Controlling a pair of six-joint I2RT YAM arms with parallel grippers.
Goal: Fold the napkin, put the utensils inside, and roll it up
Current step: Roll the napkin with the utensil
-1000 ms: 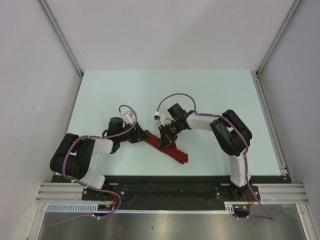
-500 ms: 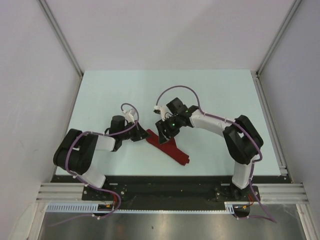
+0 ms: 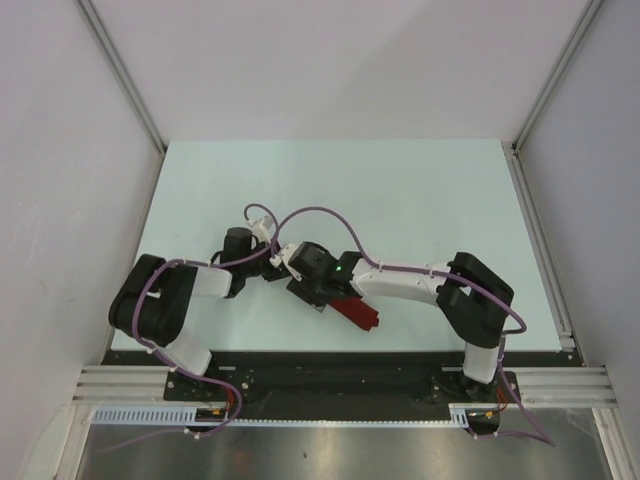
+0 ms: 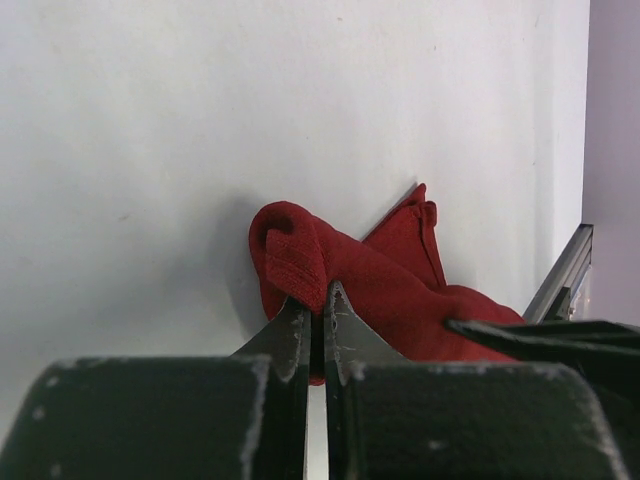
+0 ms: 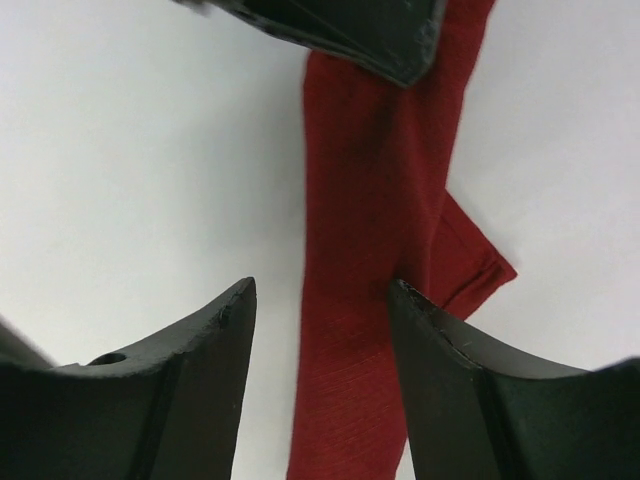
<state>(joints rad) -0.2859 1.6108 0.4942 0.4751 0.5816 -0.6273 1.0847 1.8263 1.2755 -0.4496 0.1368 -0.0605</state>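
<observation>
Pale counter (image 3: 420, 190), top view: right arm (image 3: 400, 285), stretched low leftward, hides most of the napkin (image 3: 357, 312). Left tool (image 4: 318, 300) pinches its rolled end; right tool (image 5: 320, 288) hovers above, jaws apart.

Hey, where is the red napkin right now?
In the top view the napkin lies as a narrow strip near the front edge of the table, between the arms; the left pincer is shut on one end and the open right pincer hovers over it.
</observation>
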